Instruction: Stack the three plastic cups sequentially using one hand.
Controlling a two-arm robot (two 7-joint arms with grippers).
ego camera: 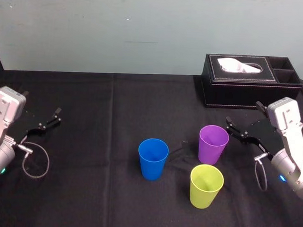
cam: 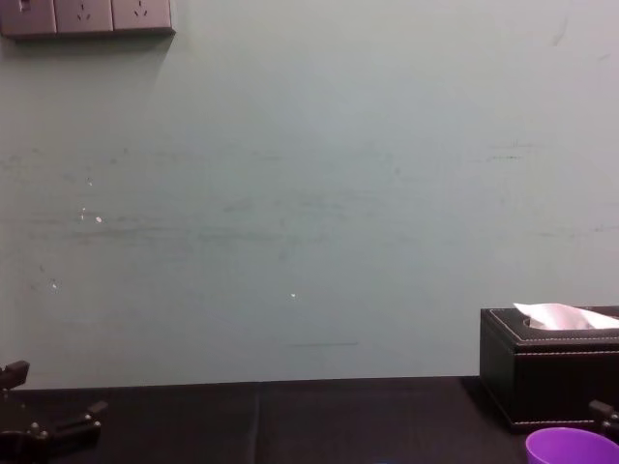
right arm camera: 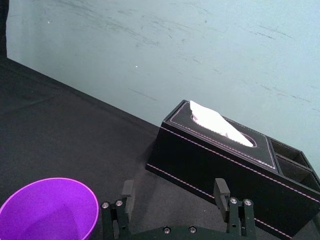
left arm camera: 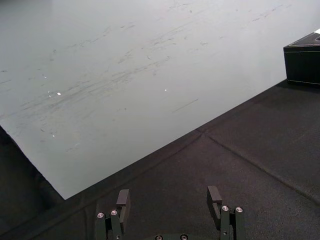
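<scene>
- A black cloth-covered table (ego camera: pixel 87 191) stands against a pale grey-green wall (ego camera: pixel 120 31); a strip of wall sockets (cam: pixel 87 16) sits high on the wall in the chest view.
- The right gripper (ego camera: pixel 234 129) is held low over the cloth at the table's right side. Its pale grey wrist module is angled up and back, and its thin black fingers (right arm camera: pixel 220 190) point inward towards the middle of the table.
- Its fingers are spread apart with nothing between them.
- The purple cup (ego camera: pixel 213 145) stands upright, mouth up, just beside this gripper's fingertips on its inner side and outside the gap between the fingers. I cannot tell whether a fingertip touches the rim.
- The yellow-green cup (ego camera: pixel 205 186) stands upright nearer the robot than the right gripper, close to the purple cup and apart from it.
- The blue cup (ego camera: pixel 153 159) stands upright farther inward from the gripper, beyond the purple cup, and is separate from both other cups.
- A black leather tissue box (ego camera: pixel 243 95) with a white tissue (ego camera: pixel 239 66) poking out sits beyond the right gripper, by the wall.
- The left gripper (ego camera: pixel 48 120) rests low at the table's left side, well apart from all the cups. Its fingers (left arm camera: pixel 123 197) are spread and hold nothing.
</scene>
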